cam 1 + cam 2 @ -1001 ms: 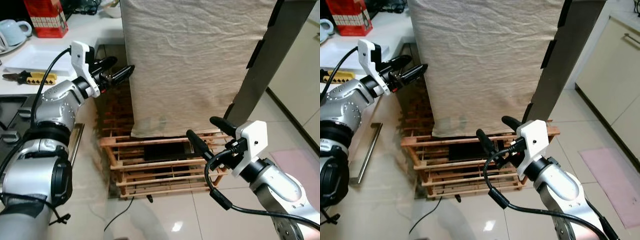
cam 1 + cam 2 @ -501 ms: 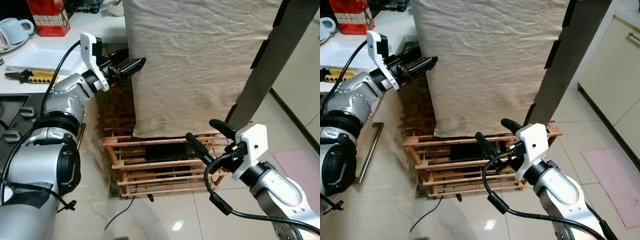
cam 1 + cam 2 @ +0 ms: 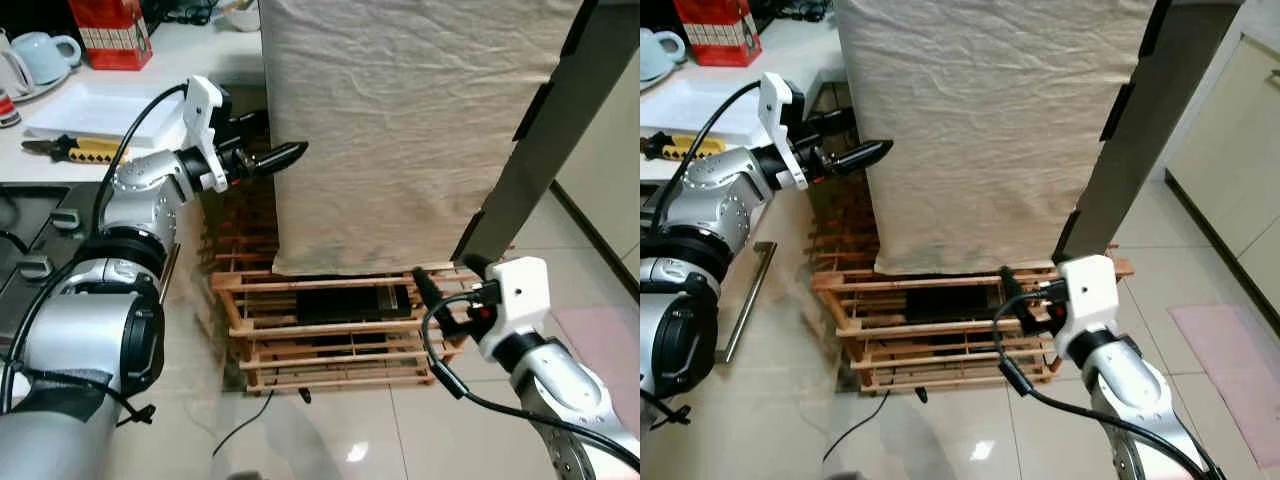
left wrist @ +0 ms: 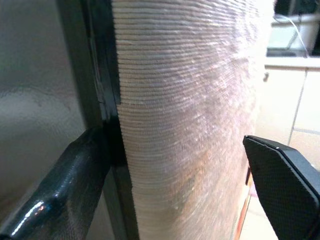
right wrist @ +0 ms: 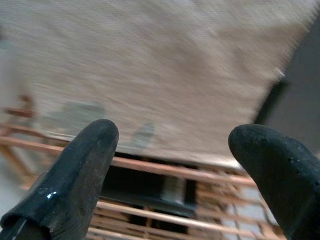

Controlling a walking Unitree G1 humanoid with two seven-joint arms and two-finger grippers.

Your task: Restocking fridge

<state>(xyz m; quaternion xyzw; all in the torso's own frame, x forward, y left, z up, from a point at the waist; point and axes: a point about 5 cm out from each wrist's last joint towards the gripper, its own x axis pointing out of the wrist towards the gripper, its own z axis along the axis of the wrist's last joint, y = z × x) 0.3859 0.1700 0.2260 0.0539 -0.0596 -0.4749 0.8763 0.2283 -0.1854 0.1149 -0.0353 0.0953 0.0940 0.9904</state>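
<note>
The fridge, draped in a beige cloth (image 3: 400,130), stands on a wooden pallet (image 3: 330,340). A dark door edge (image 3: 530,150) runs down its right side. My left gripper (image 3: 275,157) is open at the cloth's left edge. In the left wrist view that edge (image 4: 190,125) lies between the two black fingers (image 4: 60,195), and I cannot tell if they touch it. My right gripper (image 3: 445,285) hangs open low at the fridge's right front corner, just above the pallet, with nothing between its fingers (image 5: 75,170).
A counter at the left carries a white tray (image 3: 110,105), yellow-handled pliers (image 3: 70,148), a red box (image 3: 112,30) and cups (image 3: 45,55). A stove top (image 3: 25,230) is at the near left. A black cable (image 3: 245,425) trails on the tiles. Cabinets (image 3: 1240,130) and a pink mat (image 3: 1230,370) lie to the right.
My left gripper has reached rightward to the cloth's left edge. My right gripper has moved right toward the pallet's corner. The camera has shifted slightly.
</note>
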